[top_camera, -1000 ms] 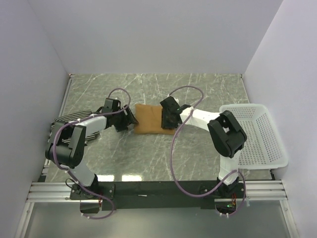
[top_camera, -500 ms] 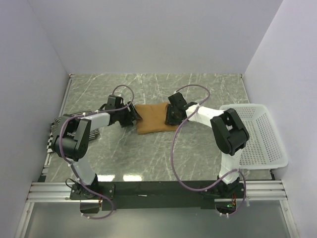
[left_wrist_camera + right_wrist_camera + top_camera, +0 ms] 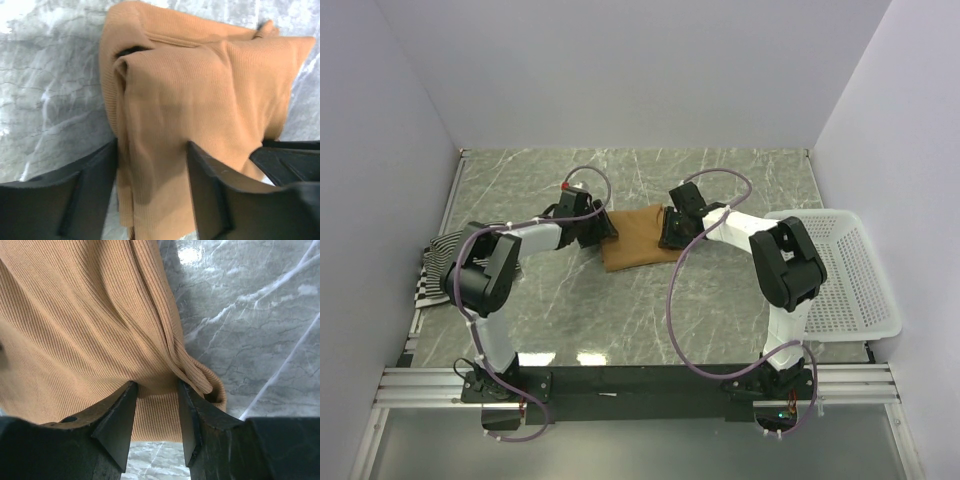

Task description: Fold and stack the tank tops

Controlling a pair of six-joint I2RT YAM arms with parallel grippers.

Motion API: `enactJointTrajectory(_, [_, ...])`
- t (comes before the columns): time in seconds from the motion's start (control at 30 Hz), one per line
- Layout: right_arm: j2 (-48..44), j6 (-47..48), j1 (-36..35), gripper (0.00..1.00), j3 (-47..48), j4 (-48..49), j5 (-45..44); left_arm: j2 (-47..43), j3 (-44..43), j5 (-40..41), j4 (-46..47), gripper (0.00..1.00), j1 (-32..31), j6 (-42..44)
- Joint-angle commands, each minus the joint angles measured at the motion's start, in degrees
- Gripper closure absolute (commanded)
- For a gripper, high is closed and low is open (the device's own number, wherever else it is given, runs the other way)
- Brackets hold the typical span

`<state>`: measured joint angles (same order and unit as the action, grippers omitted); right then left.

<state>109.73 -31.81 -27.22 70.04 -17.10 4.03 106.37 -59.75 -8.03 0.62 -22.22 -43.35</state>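
A: Where is the tan top (image 3: 638,240) found?
B: Mid-way along the bench (image 3: 740,180), toward the far edge, long axis left to right. One end is under the left hand's open fingers, the other under the right hand's.

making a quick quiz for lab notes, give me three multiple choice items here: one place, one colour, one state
1. Where on the table is the white basket? A left side B right side C centre
2. What colour is the middle top? A tan B blue C red
3. The right gripper is: A open in the air B part open over the middle top C inside the basket
Key: B, it sits by the right edge; A, its ribbed cloth is tan; B, cloth is under its parted jaws.
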Motion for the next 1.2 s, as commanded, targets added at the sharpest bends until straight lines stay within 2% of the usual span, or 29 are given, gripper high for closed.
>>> enactJointTrajectory(0.0, [0.04, 1.4, 0.94, 0.54, -1.57, -1.35, -0.96, 4.55, 2.88, 3.03, -8.09, 0.39, -0.63, -0.42])
enactJointTrajectory(0.07, [-0.31, 1.49, 1.03, 0.54, -1.66, -1.09, -0.17, 5.08, 1.83, 1.89, -7.92, 0.45, -1.51, -0.59])
enactJointTrajectory(0.17, [-0.75, 1.93, 0.94, 0.54, -1.22, -1.61, 0.1, 5.52, -2.47, 3.19, -12.19, 0.61, -4.14, 0.54])
enactJointTrajectory(0.2, [-0.92, 2.1, 0.86, 0.53, -0.87, -2.05, 0.01, 5.87, -5.53, 5.72, -13.79, 0.73, -4.85, 0.99])
enactJointTrajectory(0.27, [-1.71, 2.63, 0.94, 0.53, 0.01, -2.67, 0.45, 6.31, -7.74, 7.58, -17.91, 0.83, -6.26, 1.78])
enactJointTrajectory(0.3, [-2.15, 2.72, 0.86, 0.53, 0.18, -2.76, 0.8, 6.22, -8.45, 7.85, -18.81, 0.93, -6.35, 1.87])
enactJointTrajectory(0.33, [-3.46, 2.89, 0.86, 0.52, 0.36, -2.76, 0.98, 5.79, -9.41, 7.86, -19.6, 0.98, -6.52, 2.04])
enactJointTrajectory(0.53, [-11.19, 4.04, 0.85, 0.47, 0.53, -4.25, 1.33, 2.63, -15.57, 18.48, -32.15, 1.0, -6.43, 6.87])
enactJointTrajectory(0.77, [-17.62, 4.39, 0.68, 0.47, 0.54, -4.61, 3.08, -0.63, -22.16, 36.13, -47.19, 0.99, -6.35, 12.41])
enactJointTrajectory(1.0, [-19.03, 3.34, 0.15, 0.47, 0.18, -2.15, 6.33, -3.62, -24.01, 45.72, -55.64, 0.99, -3.8, 13.73])
enactJointTrajectory(1.17, [-18.85, 2.63, -0.9, 0.47, 0.18, -1.35, 7.48, -6.34, -25.33, 48.11, -57.31, 1.0, -0.29, 15.66])
